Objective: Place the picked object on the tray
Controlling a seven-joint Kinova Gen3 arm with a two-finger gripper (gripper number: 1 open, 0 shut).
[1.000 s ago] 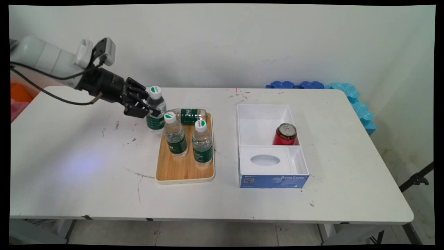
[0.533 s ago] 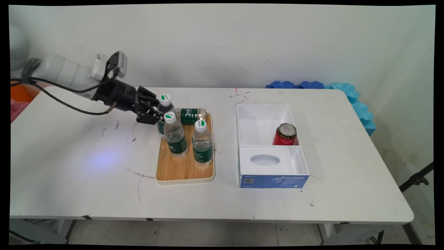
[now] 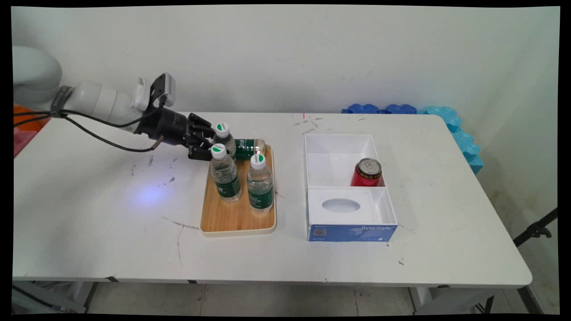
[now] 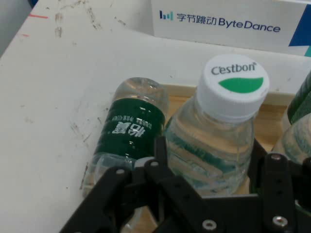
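My gripper [image 3: 210, 140] is shut on a clear water bottle [image 3: 224, 139] with a green label and a white cap, holding it upright at the back left corner of a wooden tray [image 3: 236, 216]. In the hand view the bottle [image 4: 218, 131] sits between my fingers [image 4: 160, 150], cap toward the camera. A second bottle [image 3: 247, 148] lies on its side at the tray's back edge, seen beside the held one as the lying bottle [image 4: 131, 128]. Two more bottles [image 3: 225, 176] [image 3: 260, 183] stand upright on the tray, just in front of the held one.
Right of the tray stands a white open box [image 3: 308, 160] with a red can [image 3: 367, 173] in its back compartment and a tissue box [image 3: 348, 209] in front. Blue foam pieces [image 3: 446, 117] lie at the table's back right corner.
My gripper has carried the bottle to the right, from the tray's left edge to the tray's back left corner, behind the front left upright bottle.
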